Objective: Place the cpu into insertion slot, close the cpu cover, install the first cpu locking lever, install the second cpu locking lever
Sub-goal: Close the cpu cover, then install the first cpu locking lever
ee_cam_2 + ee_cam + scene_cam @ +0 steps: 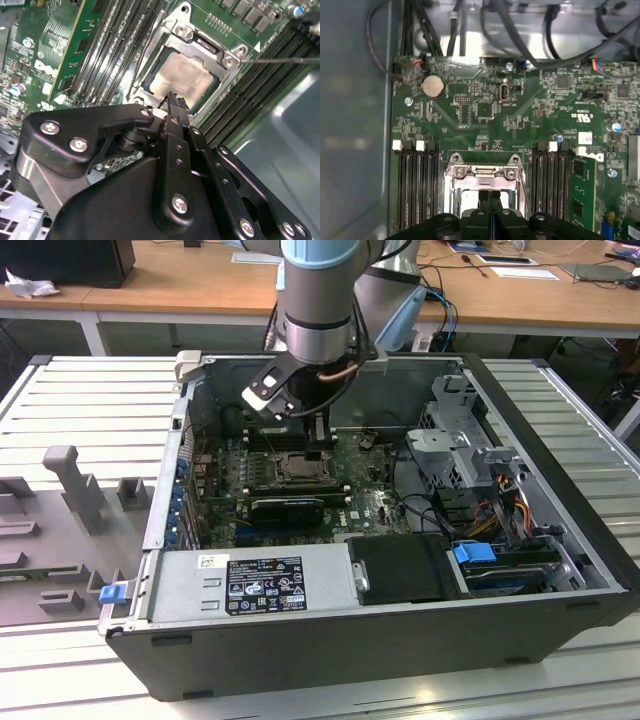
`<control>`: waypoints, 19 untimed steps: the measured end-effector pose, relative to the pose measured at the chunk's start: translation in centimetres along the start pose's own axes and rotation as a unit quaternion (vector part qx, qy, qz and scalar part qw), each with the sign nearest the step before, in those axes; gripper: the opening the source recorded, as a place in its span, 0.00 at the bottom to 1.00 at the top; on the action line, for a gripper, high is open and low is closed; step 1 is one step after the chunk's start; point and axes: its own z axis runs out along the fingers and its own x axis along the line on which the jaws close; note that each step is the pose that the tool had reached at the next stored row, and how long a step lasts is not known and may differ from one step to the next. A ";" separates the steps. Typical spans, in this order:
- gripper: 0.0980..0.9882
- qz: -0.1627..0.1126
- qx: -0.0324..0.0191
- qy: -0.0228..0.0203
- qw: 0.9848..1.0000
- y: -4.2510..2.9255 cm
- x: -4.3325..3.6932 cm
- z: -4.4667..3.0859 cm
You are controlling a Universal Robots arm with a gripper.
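The cpu (185, 75) lies flat in the insertion slot (296, 468) on the green motherboard, its pale metal top showing through the window of the cpu cover (200, 40). That silvery cover frame lies down over the chip, also seen in the first wrist view as the cpu cover (482, 172). My gripper (172, 97) is shut with nothing between its fingers, its tip at the edge of the cover. From above, the gripper (318, 446) hangs straight down over the socket. A thin wire locking lever (280, 59) sticks out sideways from a socket corner, and the locking lever (522, 187) runs along one side.
Long black memory slots (415, 185) flank the socket on both sides. The open computer case has a power supply (260, 580) at the front, a drive cage (465, 435) with cables on the exterior view's right, and a metal wall (330, 375) behind the arm.
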 end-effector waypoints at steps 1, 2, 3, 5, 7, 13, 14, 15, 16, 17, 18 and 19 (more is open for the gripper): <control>0.01 -0.002 0.000 0.000 1.000 -0.13 0.01 0.00; 0.01 -0.002 0.000 0.000 1.000 -0.33 0.02 0.00; 0.01 -0.002 0.000 0.000 1.000 -0.42 0.02 -0.01; 0.01 -0.002 0.000 0.001 1.000 -0.74 0.03 -0.02; 0.01 -0.002 0.000 0.001 1.000 -1.11 0.04 -0.03; 0.01 -0.002 0.000 0.001 1.000 -1.47 0.04 -0.11; 0.01 -0.002 0.000 0.001 1.000 -1.47 0.05 -0.20; 0.01 -0.002 0.000 0.001 1.000 -1.46 0.05 -0.31; 0.01 -0.002 0.000 0.001 1.000 -1.45 0.05 -0.63; 0.01 -0.002 0.000 0.001 1.000 -1.45 0.05 -0.78; 0.01 -0.002 0.000 0.001 1.000 -1.44 0.05 -0.85; 0.01 -0.002 0.000 0.001 1.000 -1.44 0.06 -0.88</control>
